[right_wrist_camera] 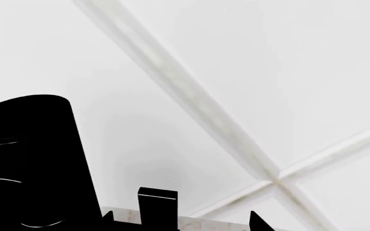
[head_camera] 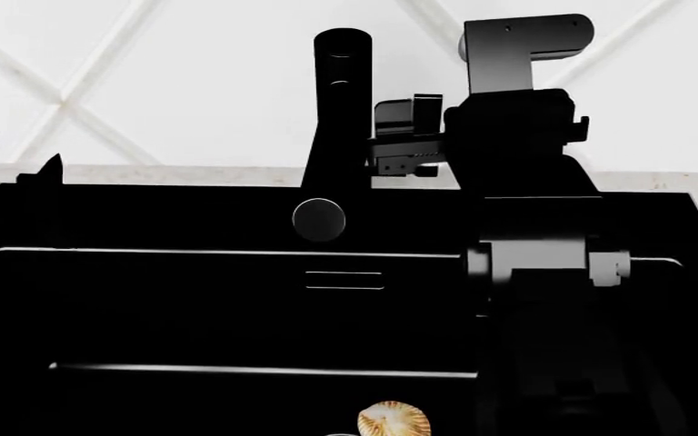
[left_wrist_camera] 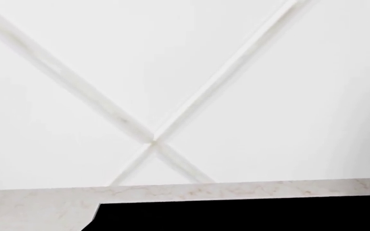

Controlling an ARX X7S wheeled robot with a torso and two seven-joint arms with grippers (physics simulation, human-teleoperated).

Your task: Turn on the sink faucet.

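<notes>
Jaws of the right gripper (head_camera: 403, 136) stand parted at upper centre of the head view, just right of the upright sink faucet (head_camera: 334, 118); the left gripper's state cannot be told, far left

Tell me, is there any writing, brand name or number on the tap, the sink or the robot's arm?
None can be read in any view.
The tap is plain matte black.
The sink shows only a bare overflow slot.
The robot's right gripper and arm are dark and unmarked.
The wall tiles and the small shell-like thing carry no text.
</notes>
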